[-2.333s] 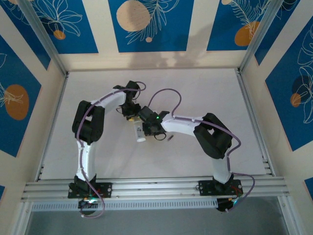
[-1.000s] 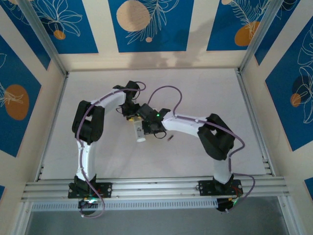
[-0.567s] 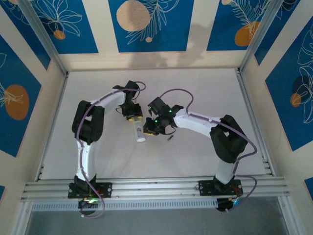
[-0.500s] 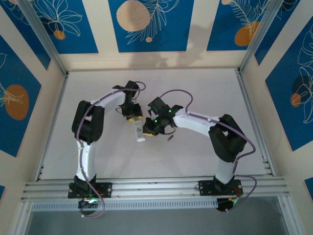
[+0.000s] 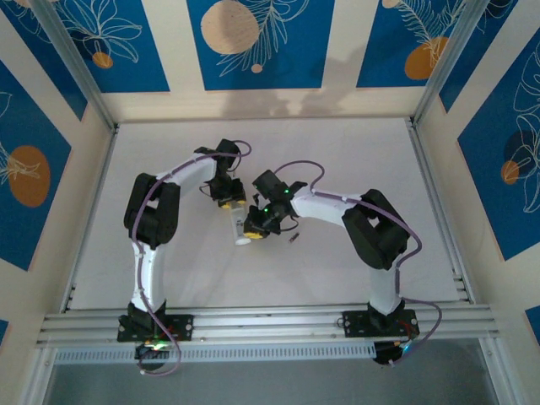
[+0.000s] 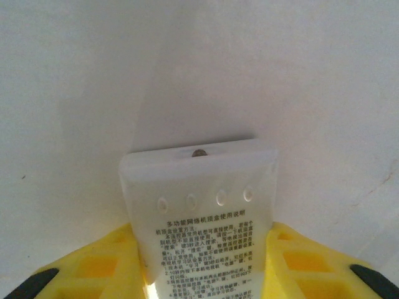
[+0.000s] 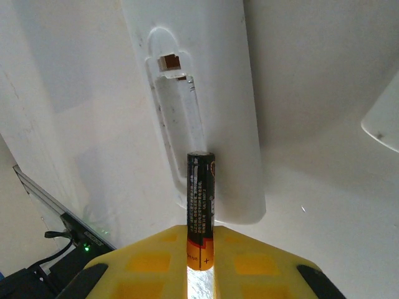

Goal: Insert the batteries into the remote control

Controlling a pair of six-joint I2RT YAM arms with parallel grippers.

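On the left, the left gripper (image 6: 202,255) is clamping the remote control (image 6: 199,187) by one end. Its yellow fingers (image 6: 93,268) are pressing on the two long edges, with the jaws narrowed to the width of the body. The remote is lying near the middle of the table (image 5: 354,160), back side up, running from that grip toward the near edge. It is looking like a light, stiff plastic shell with smooth, slippery sides. The edge hold near the end therefore seems the right one, since it is leaving the battery bay (image 7: 177,118) uncovered. The back is showing a printed label of small text, four shallow dimples, and a long open slot with a brownish contact (image 7: 168,61) at its far end.

To the right, the right gripper (image 7: 201,240) is pinching a battery (image 7: 201,193) by its plus end, jaws nearly together. It is holding the battery lengthwise over the near end of the bay. The battery is small, rigid, round and slick, so gripped at one end it could pivot or slip when pushed against a contact. It is black with orange at the held end and fine lettering. Further right, a second battery (image 5: 294,238) is lying loose on the table, near the right gripper.
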